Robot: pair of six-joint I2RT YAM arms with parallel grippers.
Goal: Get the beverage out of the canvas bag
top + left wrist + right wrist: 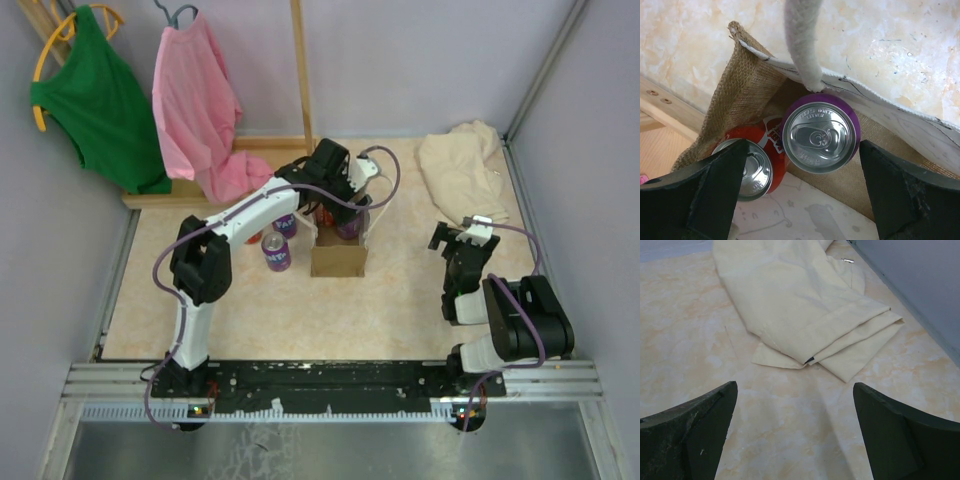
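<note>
The tan canvas bag (338,256) stands mid-table; its burlap wall (742,95) and white rope handle (802,45) fill the left wrist view. Inside stand a purple can (820,136) and, left of it, a red can (747,165), both upright with tops showing. My left gripper (805,200) is open and hovers above the bag's mouth (338,205); its fingers (710,195) touch neither can. My right gripper (795,435) is open and empty above bare table at the right (455,240).
A purple can (277,252) and another (285,225) stand outside the bag on its left. A cream cloth heap (462,170) lies back right, also in the right wrist view (805,305). Green (95,95) and pink (195,105) shirts hang on a wooden rack (300,70) at the back.
</note>
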